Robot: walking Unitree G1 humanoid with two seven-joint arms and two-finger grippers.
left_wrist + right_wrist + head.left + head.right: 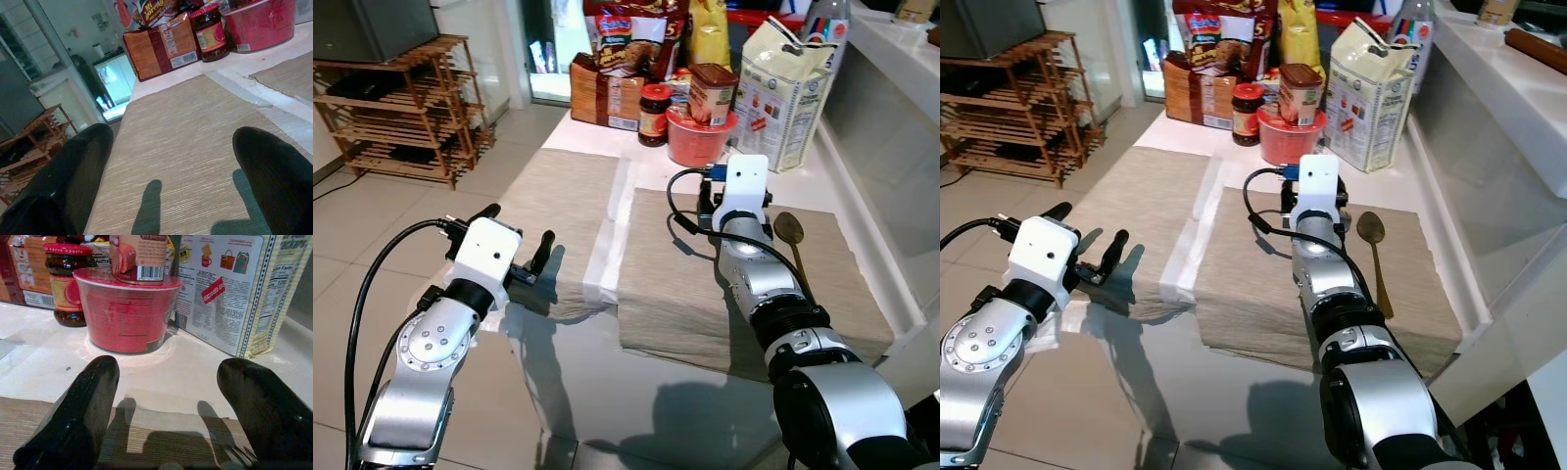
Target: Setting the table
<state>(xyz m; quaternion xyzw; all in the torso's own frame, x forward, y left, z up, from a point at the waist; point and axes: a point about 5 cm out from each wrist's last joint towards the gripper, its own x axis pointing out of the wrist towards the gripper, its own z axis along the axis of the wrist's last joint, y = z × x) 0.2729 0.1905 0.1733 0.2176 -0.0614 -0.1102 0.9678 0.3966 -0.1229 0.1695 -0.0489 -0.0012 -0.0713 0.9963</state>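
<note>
Head camera, left eye: a white table (pixel 607 392) carries 2 beige placemats side by side. The left placemat (pixel 573 211) hangs over the near-left edge; the right placemat (pixel 685 284) lies flat with a spoon (pixel 793 245) along its right side. The left gripper (pixel 514 240) hovers at the left mat's near corner, its 2 black fingers spread and holding nothing. The right arm reaches over the right mat, its wrist near the mat's far edge; the right gripper's fingers are hidden here behind the white wrist housing. Groceries crowd the far end: a red bowl (pixel 697 140) with a tin on top, a dark jar (pixel 654 115), a brown box (pixel 607 96) and a white paper bag (pixel 783 93). A wooden rack (pixel 406 113) stands on the tiled floor at left.

Right eye: same scene.

Left wrist: both fingers (pixel 73 166) parted above the left mat's woven surface, nothing between them.

Right wrist: the right gripper (pixel 164 406) is released, its fingers wide apart over the right mat's far edge, facing the red bowl and paper bag.
</note>
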